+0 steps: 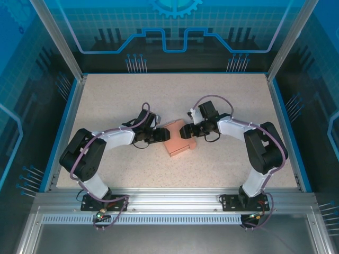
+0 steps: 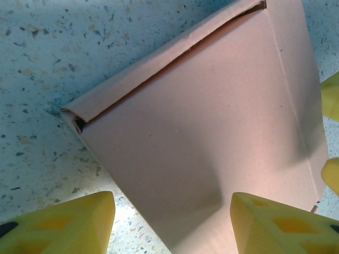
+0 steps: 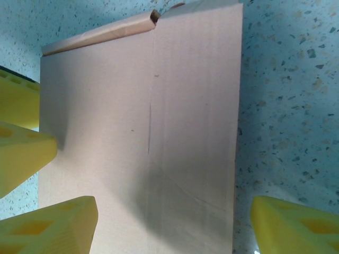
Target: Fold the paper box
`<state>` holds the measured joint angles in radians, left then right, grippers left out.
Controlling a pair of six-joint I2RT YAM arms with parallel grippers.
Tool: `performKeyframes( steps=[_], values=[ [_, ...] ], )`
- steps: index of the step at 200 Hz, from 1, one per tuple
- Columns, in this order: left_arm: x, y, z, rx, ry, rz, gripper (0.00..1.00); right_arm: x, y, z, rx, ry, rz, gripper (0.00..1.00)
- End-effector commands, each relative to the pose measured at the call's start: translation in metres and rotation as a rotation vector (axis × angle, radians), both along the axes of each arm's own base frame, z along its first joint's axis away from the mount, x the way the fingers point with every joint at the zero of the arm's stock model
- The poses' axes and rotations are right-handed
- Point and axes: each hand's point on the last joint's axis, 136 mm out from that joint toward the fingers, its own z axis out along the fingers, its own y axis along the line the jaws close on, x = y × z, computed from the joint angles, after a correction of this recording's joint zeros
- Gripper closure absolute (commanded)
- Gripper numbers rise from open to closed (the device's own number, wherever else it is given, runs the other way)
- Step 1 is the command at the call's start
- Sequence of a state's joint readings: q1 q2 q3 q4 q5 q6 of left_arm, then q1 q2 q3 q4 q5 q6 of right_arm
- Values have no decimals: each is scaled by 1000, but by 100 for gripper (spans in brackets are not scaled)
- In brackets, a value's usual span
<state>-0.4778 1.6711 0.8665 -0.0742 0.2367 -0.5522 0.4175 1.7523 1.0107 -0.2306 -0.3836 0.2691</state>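
Observation:
The salmon-orange paper box (image 1: 178, 142) lies flat on the speckled table, midway between the two arms. In the left wrist view the paper box (image 2: 212, 121) shows a folded flap along its far edge, slightly lifted. My left gripper (image 2: 172, 227) is open just above the box's near corner, one finger over the table and one over the card. My right gripper (image 3: 172, 227) is open too and hovers over the box (image 3: 143, 132) from the other side. From above, the left gripper (image 1: 163, 135) and right gripper (image 1: 186, 131) face each other over the box.
The speckled tabletop (image 1: 233, 100) spreads wide around the box. Blue rails and aluminium posts (image 1: 71, 106) fence it at left, right and back. The arm bases (image 1: 100, 198) are bolted at the near edge.

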Motion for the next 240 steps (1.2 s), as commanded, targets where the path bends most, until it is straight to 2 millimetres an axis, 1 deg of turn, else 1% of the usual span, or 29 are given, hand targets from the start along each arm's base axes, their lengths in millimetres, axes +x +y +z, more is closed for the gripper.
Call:
performKeyframes(
  steps=[1, 31, 70, 106, 125, 151, 176, 197, 222, 240],
  values=[
    [-1, 7, -8, 29, 5, 27, 39, 4, 3, 1, 63, 21, -7, 27],
    [-3, 12, -14, 60, 10, 32, 40, 2, 5, 0, 90, 38, -7, 34],
    [-2, 12, -20, 63, 20, 31, 51, 7, -2, 0, 95, 47, -29, 38],
    [3, 14, -23, 66, 17, 38, 59, 10, -6, -2, 122, 73, -44, 45],
    [5, 15, -25, 56, 18, 43, 61, 11, -5, -2, 150, 88, -49, 50],
    [6, 16, -27, 50, 21, 49, 63, 12, -2, -2, 187, 104, -52, 58],
    [5, 19, -29, 54, 25, 54, 63, 11, 2, -2, 228, 122, -53, 69],
    [4, 21, -31, 49, 31, 64, 64, 9, 5, 1, 268, 131, -54, 75],
    [4, 23, -31, 35, 33, 72, 64, 7, 7, 13, 324, 125, -62, 86],
    [4, 23, -31, 29, 37, 69, 64, 5, 10, 23, 370, 124, -67, 89]
  ],
)
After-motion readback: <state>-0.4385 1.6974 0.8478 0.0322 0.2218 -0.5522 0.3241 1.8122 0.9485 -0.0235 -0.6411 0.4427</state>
